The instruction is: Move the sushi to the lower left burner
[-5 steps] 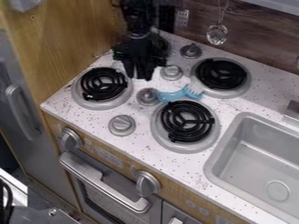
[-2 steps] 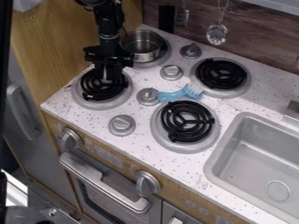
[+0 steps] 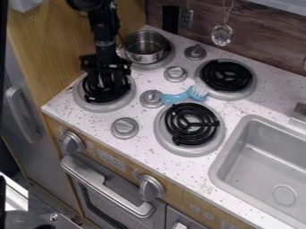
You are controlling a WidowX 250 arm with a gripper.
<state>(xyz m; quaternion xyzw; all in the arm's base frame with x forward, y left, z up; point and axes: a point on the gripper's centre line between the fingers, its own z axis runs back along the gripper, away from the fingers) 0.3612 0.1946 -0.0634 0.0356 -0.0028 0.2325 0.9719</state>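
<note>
Dipping too low could jam the gripper, parted or closed I can't tell, on the burner near the worktop's left corner.

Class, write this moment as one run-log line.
end effector: low over lower left burner | metal pot: on upper left burner | blue brush: near lower right burner | sushi placement: cannot tell

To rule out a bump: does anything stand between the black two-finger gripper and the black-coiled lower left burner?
Nothing visible does: the gripper hangs right over that lower left burner. The shiny metal pot stands clear, on the upper left burner.
</note>
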